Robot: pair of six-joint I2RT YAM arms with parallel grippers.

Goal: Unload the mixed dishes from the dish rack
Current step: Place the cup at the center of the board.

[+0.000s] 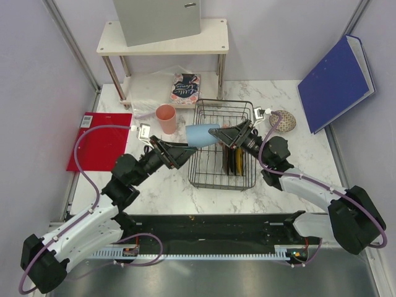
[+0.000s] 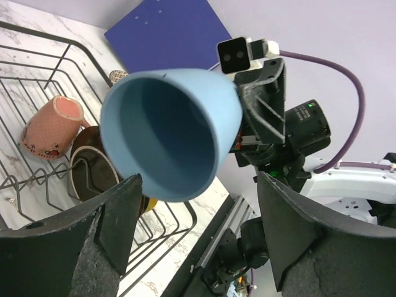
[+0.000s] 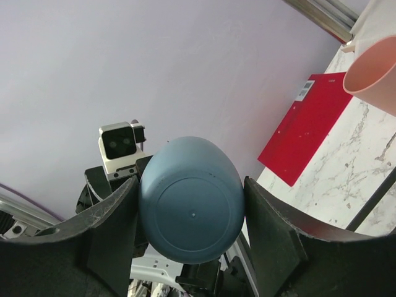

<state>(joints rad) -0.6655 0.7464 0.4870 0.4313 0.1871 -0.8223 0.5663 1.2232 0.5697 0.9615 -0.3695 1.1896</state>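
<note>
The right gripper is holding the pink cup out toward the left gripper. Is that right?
Not quite. The right gripper holds the blue cup out toward the left gripper, as the right wrist view shows. The pink cup stands on the table.

The table [image 1: 312,148] is seen in white marble with grey veining, and on it a rack [image 1: 213,173] of dark wire, a plain red folder [image 1: 99,145] and a salmon-pink cup [image 1: 166,119] are shown. The blue cup [image 1: 199,135] is coloured pale blue inside and out, the mug [image 2: 52,127] is dotted pink, and the plates [image 1: 234,161] are rendered dark with yellow. The binder [image 1: 337,80] is finished in deep blue, and the bowl [image 1: 283,120] is speckled beige.
</note>
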